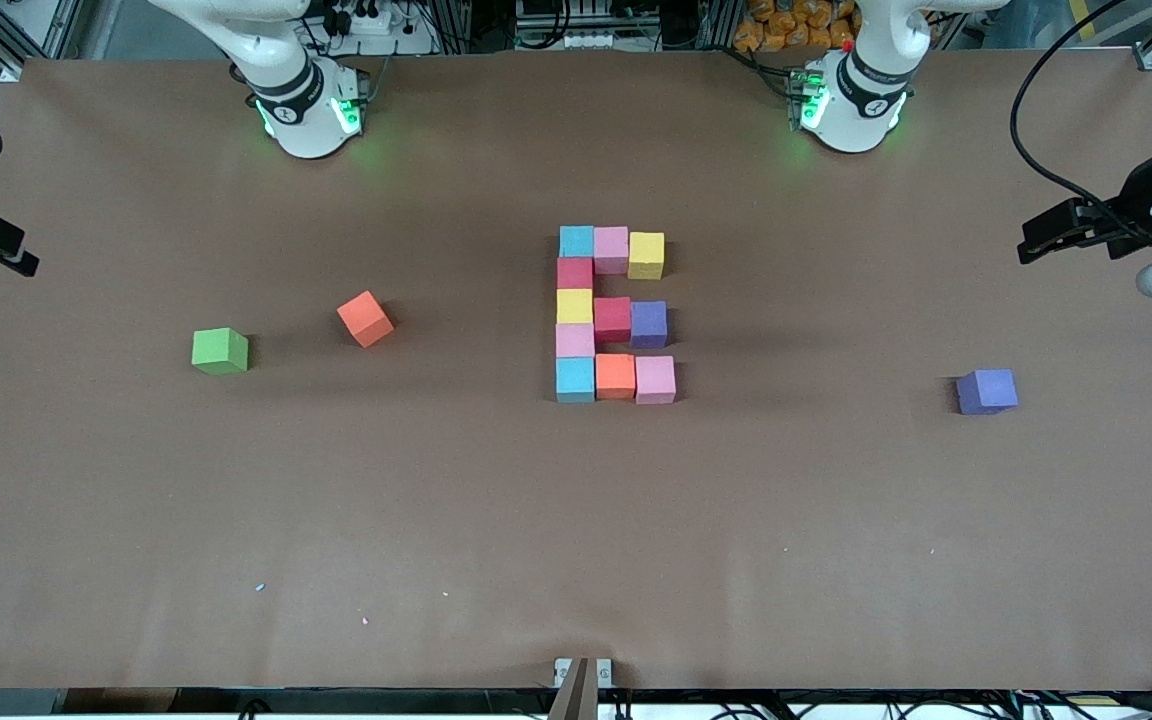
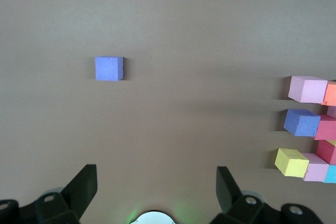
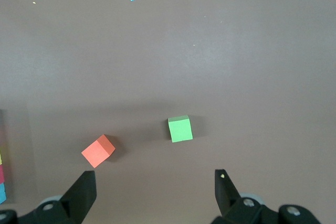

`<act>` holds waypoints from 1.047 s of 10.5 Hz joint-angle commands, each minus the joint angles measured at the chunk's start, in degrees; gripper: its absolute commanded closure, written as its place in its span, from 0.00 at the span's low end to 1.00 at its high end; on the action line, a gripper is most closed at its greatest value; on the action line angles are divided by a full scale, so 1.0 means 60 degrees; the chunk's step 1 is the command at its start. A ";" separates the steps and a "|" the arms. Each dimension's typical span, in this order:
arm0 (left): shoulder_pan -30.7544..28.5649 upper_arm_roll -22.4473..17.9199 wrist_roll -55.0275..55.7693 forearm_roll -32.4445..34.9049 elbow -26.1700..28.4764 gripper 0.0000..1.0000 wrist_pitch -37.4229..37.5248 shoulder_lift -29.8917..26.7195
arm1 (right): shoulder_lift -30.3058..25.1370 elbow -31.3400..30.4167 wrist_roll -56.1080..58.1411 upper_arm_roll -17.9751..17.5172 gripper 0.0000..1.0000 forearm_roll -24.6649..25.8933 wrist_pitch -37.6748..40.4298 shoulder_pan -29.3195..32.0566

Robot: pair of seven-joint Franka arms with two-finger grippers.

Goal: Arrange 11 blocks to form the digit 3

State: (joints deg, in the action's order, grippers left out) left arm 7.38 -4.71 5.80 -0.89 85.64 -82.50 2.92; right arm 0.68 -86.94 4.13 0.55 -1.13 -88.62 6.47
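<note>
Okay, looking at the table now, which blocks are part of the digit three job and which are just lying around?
Part of the job:
- digit 3, eleven touching blocks mid-table
- left hand, open, over the table's left-arm end
- right hand, open, over the right-arm end

Lying about:
- green cube
- loose orange cube, beside the green one
- loose purple cube, toward the left arm's end

A figure of blocks [image 1: 616, 315] is sitting at the middle of the worktop [image 1: 576, 540]. Its blocks are touching, with the straight column lying on the side toward the right arm's end and three short bars pointing toward the left arm's end. A lone block [image 1: 986, 391] is resting well apart toward the left arm's end. Toward the right arm's end, a turned block [image 1: 365, 319] is lying near the figure, and an outermost cube [image 1: 220, 351] is sitting farther out, slightly nearer to the front camera.
</note>
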 commanded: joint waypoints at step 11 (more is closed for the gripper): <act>0.0133 0.0243 0.0235 0.0193 -0.0108 0.00 -0.0180 -0.0414 | 0.0107 0.0120 0.0073 -0.0048 0.00 0.0056 -0.0040 -0.0389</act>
State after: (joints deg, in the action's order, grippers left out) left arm 7.67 -3.42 6.68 -0.89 84.91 -83.23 0.81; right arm 0.93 -86.94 4.26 0.16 -1.12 -89.19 5.37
